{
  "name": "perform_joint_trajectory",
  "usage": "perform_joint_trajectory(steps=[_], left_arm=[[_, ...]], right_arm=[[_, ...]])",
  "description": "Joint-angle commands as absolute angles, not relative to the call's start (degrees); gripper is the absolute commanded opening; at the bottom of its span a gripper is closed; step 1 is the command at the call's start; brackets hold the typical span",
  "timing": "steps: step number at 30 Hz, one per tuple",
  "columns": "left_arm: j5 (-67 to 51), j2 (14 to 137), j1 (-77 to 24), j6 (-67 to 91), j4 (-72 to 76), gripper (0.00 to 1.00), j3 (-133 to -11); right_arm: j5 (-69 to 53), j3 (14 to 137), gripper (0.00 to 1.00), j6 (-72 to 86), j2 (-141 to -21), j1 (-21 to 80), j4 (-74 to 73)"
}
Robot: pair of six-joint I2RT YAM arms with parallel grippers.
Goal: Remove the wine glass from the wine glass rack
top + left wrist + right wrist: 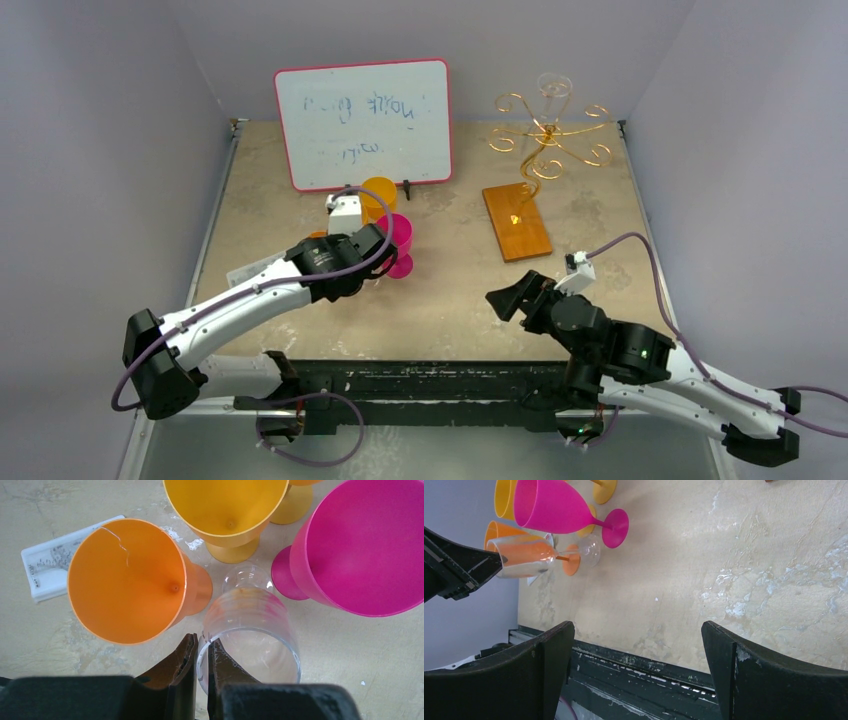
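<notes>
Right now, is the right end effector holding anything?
No, the right end effector stands wide open, with only the beige stone-patterned tabletop showing between its black fingers.

- Whiteboard (363,122) writing: too faint to read.
- Wine glass (553,88) atop the wine glass rack (517,222): nearly lost against the wall.
- Clear glass (250,625): near rim hidden behind the left tool (201,647).
- Pink glass (365,545): cut off at the right edge.

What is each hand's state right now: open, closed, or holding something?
Left hand: closed on the rim of the clear wine glass.
Right hand: open, holding nothing.
</notes>
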State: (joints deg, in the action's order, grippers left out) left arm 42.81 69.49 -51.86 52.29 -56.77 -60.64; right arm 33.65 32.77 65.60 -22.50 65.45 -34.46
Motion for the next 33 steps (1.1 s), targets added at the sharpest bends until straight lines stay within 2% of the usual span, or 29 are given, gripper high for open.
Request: perform_joint_trajectory(steps=[1, 5, 9, 18, 20, 24, 33], left_arm=[[40.69, 69.47, -51.64, 52.07, -57.68, 0.07, -62.53], [39.53, 68.26, -51.65, 52.23, -60.21, 0.00, -65.14], [36.18, 68.99, -51.68, 51.33, -62.37, 0.00, -68.13], [39.09, 73.49, -50.29, 51.57, -63.31, 0.00, -66.97], [39.26, 73.93, -50.06, 51.25, -63.19, 0.04, -67.12], [39.57, 73.88, -49.77, 50.77, -62.97, 0.22, -67.83], [39.31, 71.01, -49.75, 50.00, -61.57, 0.26, -67.48]], right_arm=[[35.50, 33.58, 1.00, 66.93, -23.41, 65.50, -34.72], [35.72, 33.67, 1.00, 67.06, -23.81, 65.57, -34.88], [37.15, 34.48, 1.00, 69.64, -23.84, 65.58, -37.06], [37.78, 34.06, 1.00, 70.79, -21.53, 65.56, -37.53], [37.74, 33.99, 1.00, 70.86, -21.34, 65.52, -37.60], [37.67, 34.02, 1.00, 70.81, -21.60, 65.58, -37.55], [39.11, 34.28, 1.00, 67.92, -22.28, 65.61, -35.88]])
